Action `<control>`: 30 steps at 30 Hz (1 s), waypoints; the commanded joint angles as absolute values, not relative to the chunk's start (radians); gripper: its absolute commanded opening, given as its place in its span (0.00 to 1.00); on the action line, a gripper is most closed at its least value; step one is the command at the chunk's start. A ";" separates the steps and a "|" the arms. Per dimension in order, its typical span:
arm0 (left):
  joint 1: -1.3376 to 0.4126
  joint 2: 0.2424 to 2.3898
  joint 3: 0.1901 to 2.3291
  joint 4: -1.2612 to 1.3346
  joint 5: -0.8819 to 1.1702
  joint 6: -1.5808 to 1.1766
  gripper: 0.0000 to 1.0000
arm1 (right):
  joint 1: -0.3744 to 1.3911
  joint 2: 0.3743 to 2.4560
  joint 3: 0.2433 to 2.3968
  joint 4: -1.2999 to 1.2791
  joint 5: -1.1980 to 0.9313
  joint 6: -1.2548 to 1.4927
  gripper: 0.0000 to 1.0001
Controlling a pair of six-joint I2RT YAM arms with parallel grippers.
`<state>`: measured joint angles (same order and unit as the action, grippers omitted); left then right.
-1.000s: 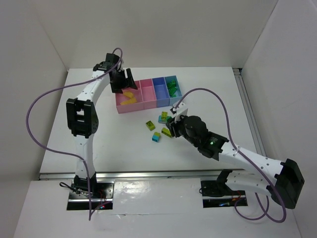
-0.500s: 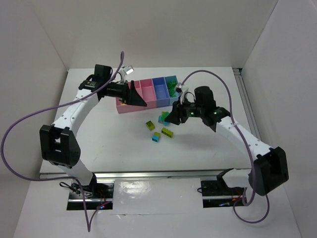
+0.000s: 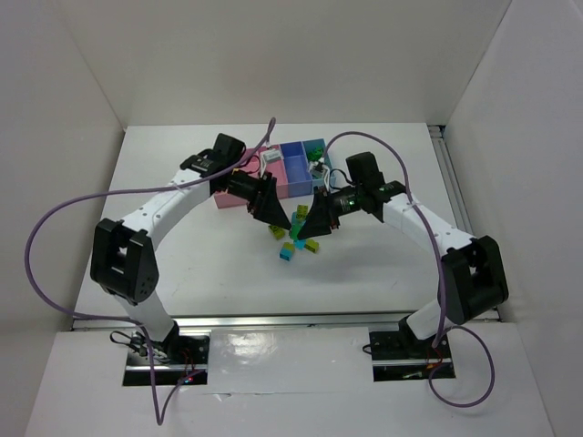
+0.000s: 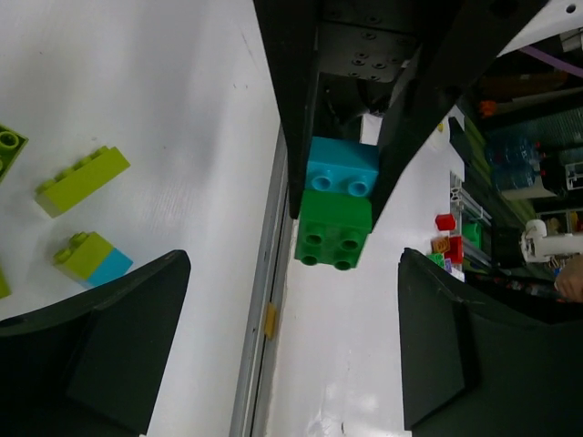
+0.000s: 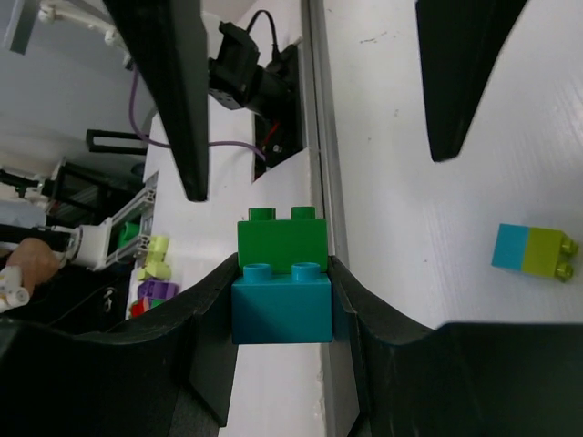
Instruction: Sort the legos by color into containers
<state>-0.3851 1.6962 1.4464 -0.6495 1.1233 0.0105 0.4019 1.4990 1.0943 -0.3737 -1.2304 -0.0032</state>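
Observation:
My right gripper (image 5: 282, 314) is shut on a two-brick stack (image 5: 282, 273), a cyan lego with a dark green one plugged onto it, held above the table. In the left wrist view that same stack (image 4: 337, 214) hangs between the right gripper's dark fingers, facing my left gripper (image 4: 291, 350), which is open and empty, a short gap away. From above, the left gripper (image 3: 273, 211) and right gripper (image 3: 315, 221) point at each other over the loose legos. The containers (image 3: 293, 168) stand in a row behind them, partly hidden by the left arm.
Loose bricks lie below the grippers: a lime one (image 4: 80, 180), a lime-and-cyan pair (image 4: 91, 258), another lime one (image 3: 311, 244) and a lime-topped cyan one (image 3: 287, 252). The light blue bin (image 3: 316, 155) holds green bricks. White walls enclose the table.
The left gripper has swung from over the pink bins to the table's middle. The right gripper has stayed above the table with the stack and turned to face it.

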 commanded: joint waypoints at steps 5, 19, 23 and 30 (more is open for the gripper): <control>-0.422 1.733 1.491 -0.653 1.169 0.069 0.90 | 0.405 1.489 1.149 -0.341 -1.307 0.029 0.16; -0.466 1.767 1.514 -0.644 1.243 0.069 0.53 | 0.405 1.499 1.149 -0.341 -1.275 0.029 0.16; -0.466 1.767 1.514 -0.644 1.243 0.069 0.03 | 0.387 1.499 1.140 -0.350 -1.252 0.029 0.18; -0.370 1.758 1.514 -0.644 1.198 0.046 0.00 | 0.333 1.468 1.106 -0.370 -1.160 0.029 0.19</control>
